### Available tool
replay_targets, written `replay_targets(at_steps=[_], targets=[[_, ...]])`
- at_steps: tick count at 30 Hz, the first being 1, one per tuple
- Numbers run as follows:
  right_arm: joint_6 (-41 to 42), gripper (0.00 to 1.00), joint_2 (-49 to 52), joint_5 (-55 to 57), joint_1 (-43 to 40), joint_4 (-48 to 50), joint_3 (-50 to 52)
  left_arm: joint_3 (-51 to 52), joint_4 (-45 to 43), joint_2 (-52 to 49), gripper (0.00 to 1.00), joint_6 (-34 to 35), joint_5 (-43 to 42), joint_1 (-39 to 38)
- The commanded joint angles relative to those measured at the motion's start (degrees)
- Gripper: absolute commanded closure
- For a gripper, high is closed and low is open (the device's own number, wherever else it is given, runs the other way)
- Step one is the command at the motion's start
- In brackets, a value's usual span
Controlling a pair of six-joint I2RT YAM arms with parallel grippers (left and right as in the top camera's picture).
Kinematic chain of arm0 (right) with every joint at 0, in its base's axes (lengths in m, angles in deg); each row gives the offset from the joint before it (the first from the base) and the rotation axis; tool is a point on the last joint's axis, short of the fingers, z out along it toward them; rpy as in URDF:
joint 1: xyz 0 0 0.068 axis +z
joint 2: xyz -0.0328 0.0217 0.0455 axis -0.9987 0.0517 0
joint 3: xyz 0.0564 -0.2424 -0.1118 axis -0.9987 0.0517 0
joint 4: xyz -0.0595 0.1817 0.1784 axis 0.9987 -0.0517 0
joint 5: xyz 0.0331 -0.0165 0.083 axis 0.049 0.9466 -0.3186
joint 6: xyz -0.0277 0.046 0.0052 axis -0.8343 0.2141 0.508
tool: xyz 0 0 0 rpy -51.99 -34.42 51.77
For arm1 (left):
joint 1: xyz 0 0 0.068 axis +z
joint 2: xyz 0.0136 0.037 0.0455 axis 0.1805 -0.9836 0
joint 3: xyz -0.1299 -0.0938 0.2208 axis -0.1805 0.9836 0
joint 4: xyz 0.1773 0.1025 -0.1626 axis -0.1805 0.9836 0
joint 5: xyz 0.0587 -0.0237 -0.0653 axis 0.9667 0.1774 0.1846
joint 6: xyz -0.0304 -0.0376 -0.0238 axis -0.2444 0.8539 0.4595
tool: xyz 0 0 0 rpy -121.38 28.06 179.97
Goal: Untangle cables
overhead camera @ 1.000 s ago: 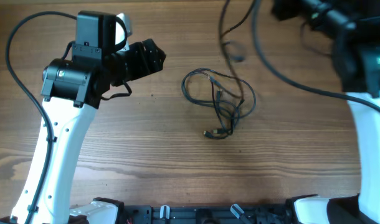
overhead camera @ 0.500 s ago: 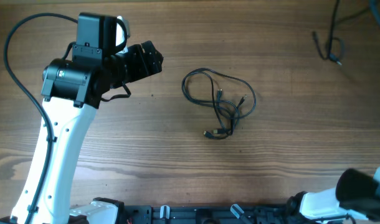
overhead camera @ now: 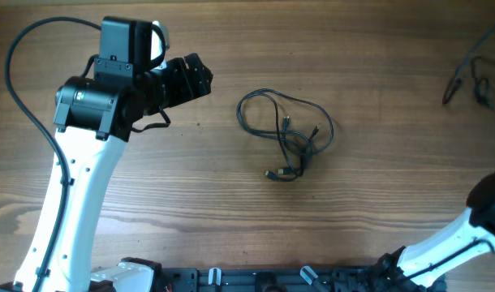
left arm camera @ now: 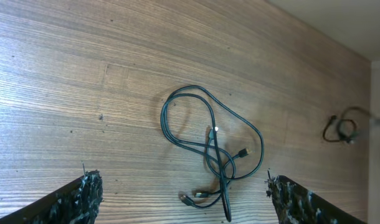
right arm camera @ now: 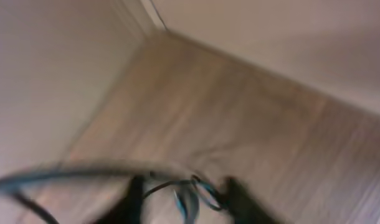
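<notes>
A tangle of thin black cables (overhead camera: 285, 135) lies in loops at the middle of the table, with small plugs at its lower end. The left wrist view has the same cables (left arm camera: 212, 146) just ahead of my fingers. My left gripper (overhead camera: 197, 75) hovers to the left of the tangle, open and empty (left arm camera: 182, 183). One separate cable (overhead camera: 467, 75), blurred, is at the far right, and the left wrist view has this separate cable (left arm camera: 339, 129) too. The right wrist view is blurred: my right gripper (right arm camera: 185, 196) has its dark fingers apart, with loose cable loops (right arm camera: 193, 191) between them.
My left arm (overhead camera: 77, 162) stands over the table's left side. A white link of my right arm (overhead camera: 450, 243) crosses the lower right corner. Black mounts run along the front edge (overhead camera: 256, 280).
My right arm swung from the upper right down to the lower right corner. One cable came away from the tangle and moved to the far right. My right jaws opened. The left arm stayed put.
</notes>
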Motion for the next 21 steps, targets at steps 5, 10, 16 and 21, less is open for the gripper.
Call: replay_targets(at_steps=[5,10,16,21], targets=[[6.67,0.00,2.78,0.76,-0.07,-4.96,-0.87,-0.22,0.04,-0.35,0.10,-0.44,0.96,0.26],[10.54,0.00,2.56,-3.34,-0.50,-10.16,-0.87,-0.22,0.04,-0.35,0.10,-0.44,0.96,0.26],[-2.16,0.04,-1.57,-31.71,0.52,-11.43,-0.87,-0.22,0.04,-1.07,0.08,-0.44,0.92,-1.11],[-5.07,0.04,-5.07,-35.54,4.94,-17.62,-0.87,-0.22,-0.46,-5.33,0.18,1.70,0.94,-6.73]])
